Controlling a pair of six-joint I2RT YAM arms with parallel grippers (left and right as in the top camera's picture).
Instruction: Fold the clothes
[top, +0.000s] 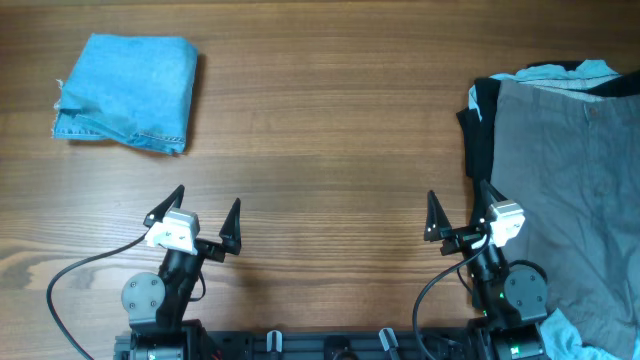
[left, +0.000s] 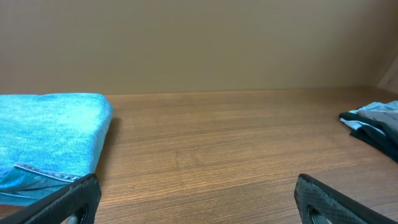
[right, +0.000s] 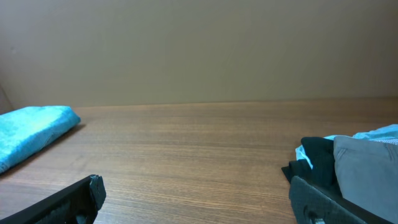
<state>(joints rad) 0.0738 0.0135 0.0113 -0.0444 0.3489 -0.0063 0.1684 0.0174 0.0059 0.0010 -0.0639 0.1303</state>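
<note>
Grey shorts (top: 575, 190) lie spread on top of a pile at the table's right side, over a black garment (top: 482, 140) whose edge shows at the left. Light-blue cloth (top: 585, 70) peeks out at the pile's far edge. A folded light-blue denim garment (top: 130, 92) lies at the far left; it also shows in the left wrist view (left: 46, 140) and the right wrist view (right: 31, 130). My left gripper (top: 205, 215) is open and empty near the front edge. My right gripper (top: 460, 215) is open and empty just left of the pile (right: 354, 171).
The wooden table (top: 330, 130) stretches between the folded denim and the pile. A plain beige wall (left: 199, 43) stands behind the table. Cables and arm bases (top: 330, 340) line the front edge.
</note>
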